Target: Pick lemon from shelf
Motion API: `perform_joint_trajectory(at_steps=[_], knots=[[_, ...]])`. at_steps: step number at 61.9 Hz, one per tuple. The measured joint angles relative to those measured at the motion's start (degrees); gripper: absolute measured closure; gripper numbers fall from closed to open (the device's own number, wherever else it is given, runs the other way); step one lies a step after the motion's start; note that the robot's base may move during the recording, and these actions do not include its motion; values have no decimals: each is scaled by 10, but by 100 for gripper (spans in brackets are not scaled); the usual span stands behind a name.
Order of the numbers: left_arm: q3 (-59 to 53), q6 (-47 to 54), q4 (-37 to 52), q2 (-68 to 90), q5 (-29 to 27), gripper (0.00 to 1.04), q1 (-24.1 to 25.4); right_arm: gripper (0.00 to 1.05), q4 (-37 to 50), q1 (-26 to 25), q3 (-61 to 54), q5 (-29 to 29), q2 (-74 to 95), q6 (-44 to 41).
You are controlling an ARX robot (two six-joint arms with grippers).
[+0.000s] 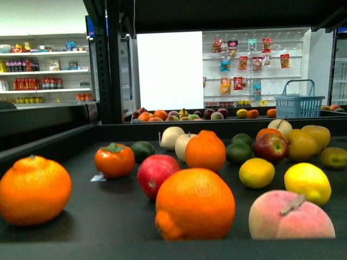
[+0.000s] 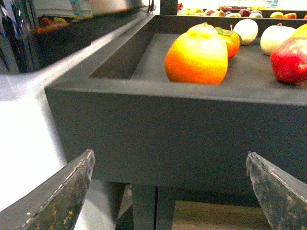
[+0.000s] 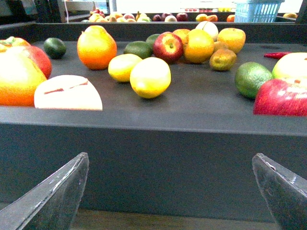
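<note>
Hovering just below the front wall of the shelf [image 3: 216,122], the right hand [image 3: 170,158] has its fingers spread wide and holds nothing. Past this wall, ahead and a little higher, the lemon [image 3: 150,76] lies on the deck, its long axis seemingly crosswise. The left hand [image 2: 170,153], also wide and empty, faces an orange [image 2: 196,55]; I judge the right arm is nearer.

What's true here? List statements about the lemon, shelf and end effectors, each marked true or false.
The lemon lies on the shelf. True.
The right end effector holds the lemon. False: it is open and empty, in front of the shelf.
A peach sits nearer the front camera than the lemon. True.
The left end effector is shut. False: it is open.
The blue basket stands beside the lemon. False: it stands far behind.
</note>
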Motion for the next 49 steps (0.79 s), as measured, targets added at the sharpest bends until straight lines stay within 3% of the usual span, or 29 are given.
perform_joint_trajectory(at_steps=[49], knots=[[0, 0, 0, 0, 0, 8, 0, 2, 0, 0, 0, 0, 0, 0]])
